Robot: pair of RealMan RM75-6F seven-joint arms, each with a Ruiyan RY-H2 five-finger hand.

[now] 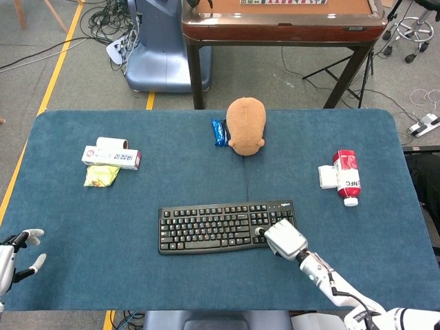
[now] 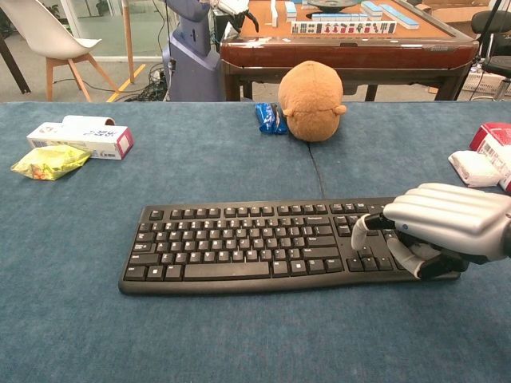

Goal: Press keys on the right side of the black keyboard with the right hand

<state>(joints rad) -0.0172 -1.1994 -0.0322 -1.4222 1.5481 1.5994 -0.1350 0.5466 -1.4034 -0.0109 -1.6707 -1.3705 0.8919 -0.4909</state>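
Note:
A black keyboard lies at the front middle of the blue table. My right hand hovers over its right end, palm down, covering the number pad. One finger points down onto the keys just left of the number pad; the other fingers curl under the palm, holding nothing. My left hand hovers over the table's front left corner, far from the keyboard, its fingers spread and empty.
A brown plush toy and a blue packet sit behind the keyboard. At the left lie a white box and a yellow packet. A red-and-white bottle and a white pack lie at the right.

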